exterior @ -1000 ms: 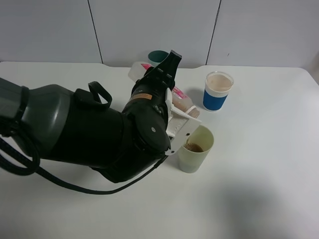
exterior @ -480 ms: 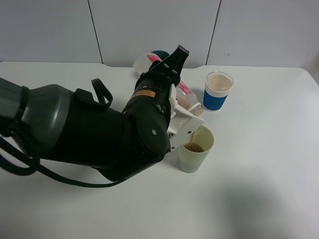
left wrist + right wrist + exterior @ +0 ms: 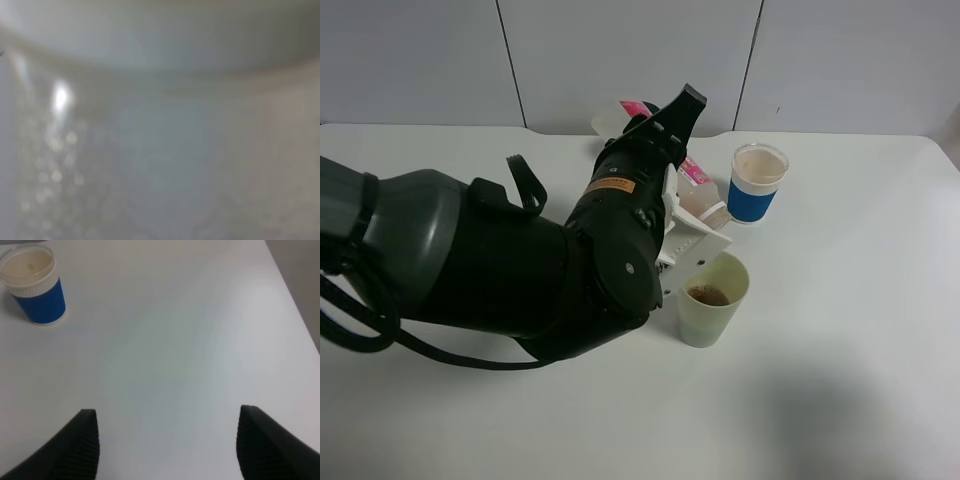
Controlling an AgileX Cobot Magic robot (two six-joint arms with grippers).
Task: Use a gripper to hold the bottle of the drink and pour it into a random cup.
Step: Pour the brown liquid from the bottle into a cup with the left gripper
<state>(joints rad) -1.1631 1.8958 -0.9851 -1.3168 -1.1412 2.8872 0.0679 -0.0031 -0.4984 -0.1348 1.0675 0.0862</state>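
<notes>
Clamping the bottle of the drink (image 3: 702, 200), the left tool (image 3: 695, 238) is lifting it, tilted, just above the cup (image 3: 700, 325); the stream is ceasing, suggesting pouring is finishing.

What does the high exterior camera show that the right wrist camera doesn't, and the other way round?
Only the exterior high view: the left arm's white plastic claw, shut on the small clear plastic bottle, tipped over the pale yellow-green plastic tumbler with brown liquid inside. Only the right wrist view: the right arm's dark claw, open above the white table. Both: the blue-banded white cup of pale drink and that table.
</notes>
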